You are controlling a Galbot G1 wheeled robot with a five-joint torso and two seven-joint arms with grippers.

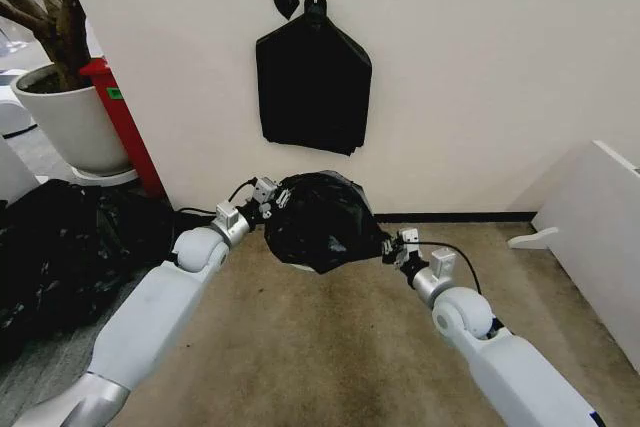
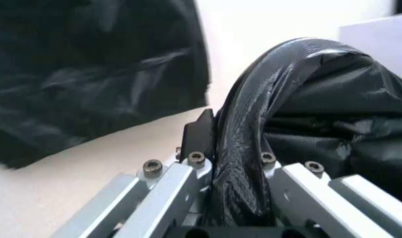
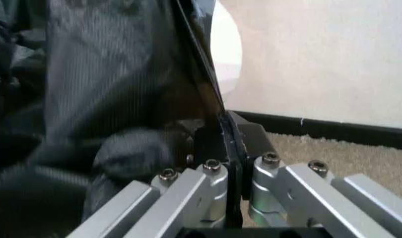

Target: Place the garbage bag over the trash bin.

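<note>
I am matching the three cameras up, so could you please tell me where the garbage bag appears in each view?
Head view: garbage bag at centre, stretched between left gripper and right gripper.
Left wrist view: bag edge pinched between the fingers.
Right wrist view: bag fills one side, its edge clamped.
Shared landmark: cream wall.

Garbage bag (image 1: 318, 219) seemingly over trash bin (image 1: 301, 267)
</note>
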